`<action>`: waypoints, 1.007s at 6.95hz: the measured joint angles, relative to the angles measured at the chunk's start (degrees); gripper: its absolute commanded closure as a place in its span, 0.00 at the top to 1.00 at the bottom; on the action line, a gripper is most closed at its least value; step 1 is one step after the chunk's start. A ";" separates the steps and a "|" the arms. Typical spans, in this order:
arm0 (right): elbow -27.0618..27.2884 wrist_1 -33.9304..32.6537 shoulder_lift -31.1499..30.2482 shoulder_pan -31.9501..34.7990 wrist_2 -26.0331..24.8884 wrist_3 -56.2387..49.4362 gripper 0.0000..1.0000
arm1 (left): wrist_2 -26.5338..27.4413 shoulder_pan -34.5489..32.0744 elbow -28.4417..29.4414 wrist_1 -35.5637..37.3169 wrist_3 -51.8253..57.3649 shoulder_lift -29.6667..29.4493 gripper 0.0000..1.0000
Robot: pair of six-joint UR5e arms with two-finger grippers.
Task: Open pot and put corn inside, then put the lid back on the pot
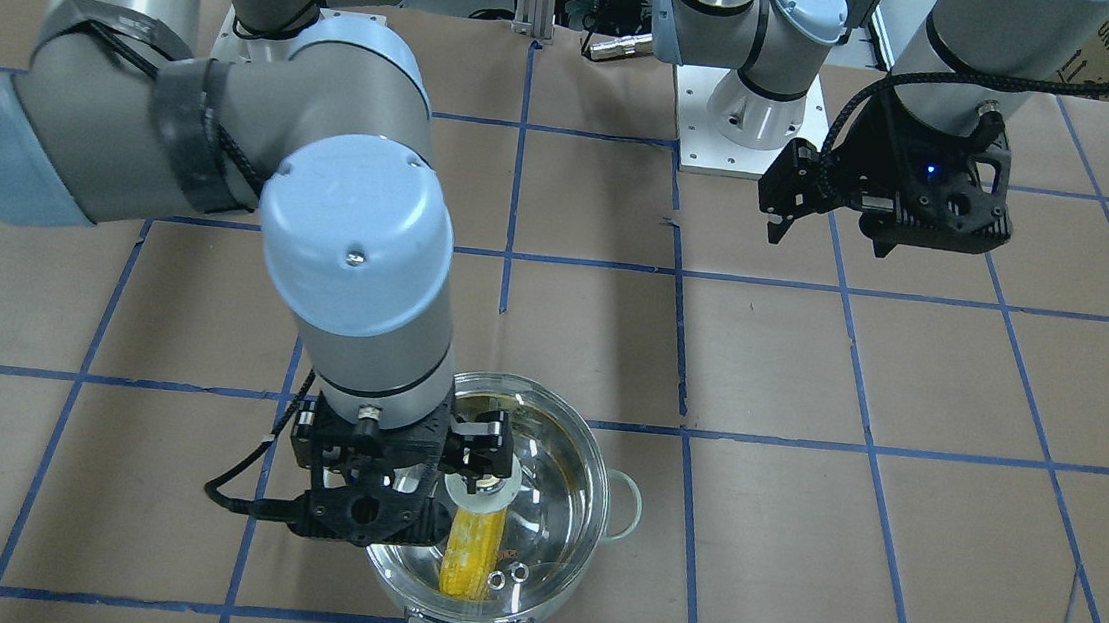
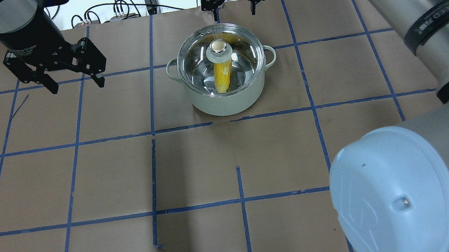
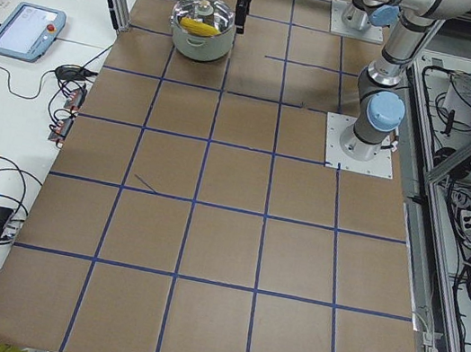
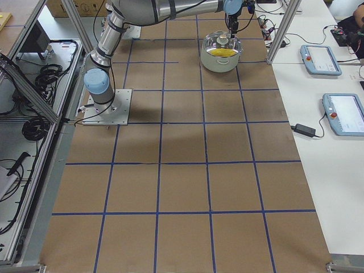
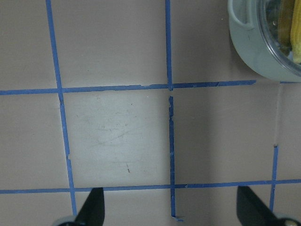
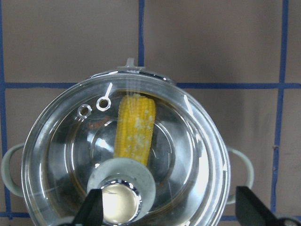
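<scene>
The steel pot (image 2: pixel 226 102) stands on the table at the far middle, with the clear glass lid (image 2: pixel 199 52) seated on it. The yellow corn (image 2: pixel 222 75) lies inside, seen through the glass. My right gripper (image 2: pixel 229 7) is open above the lid. In the right wrist view its fingertips (image 6: pixel 94 212) stand wide apart, clear of the knob (image 6: pixel 120 200), over the lid (image 6: pixel 188 141) and corn (image 6: pixel 135 129). My left gripper (image 2: pixel 73 82) is open and empty, hanging over bare table to the left of the pot.
Brown paper with a blue tape grid covers the table (image 2: pixel 229 163). The right arm's elbow (image 2: pixel 392 191) looms at the near right. The left wrist view shows bare table and the pot's edge (image 5: pixel 256 52) at its top right.
</scene>
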 measured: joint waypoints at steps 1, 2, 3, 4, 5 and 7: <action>0.55 0.31 -1.97 -2.34 0.24 -3.63 1.00 | 0.04 0.00 0.00 0.00 0.00 0.03 1.00; 1.19 1.33 -4.03 -4.85 0.43 -7.12 1.00 | 0.08 0.00 0.00 0.00 0.00 0.05 1.00; 2.91 2.59 -6.65 -7.42 0.86 -10.10 1.00 | 0.12 0.00 -0.01 0.00 0.00 0.06 1.00; 6.59 3.19 -10.30 -10.21 2.50 -12.22 1.00 | 0.15 0.00 -0.03 0.00 0.00 0.09 1.00; 11.74 3.38 -14.77 -12.72 4.87 -13.16 1.00 | 0.15 0.00 -0.06 0.00 0.00 0.12 1.00; 22.35 3.20 -24.78 -13.75 6.28 -13.48 1.00 | 0.24 -0.02 -0.09 -0.06 -0.02 0.14 1.00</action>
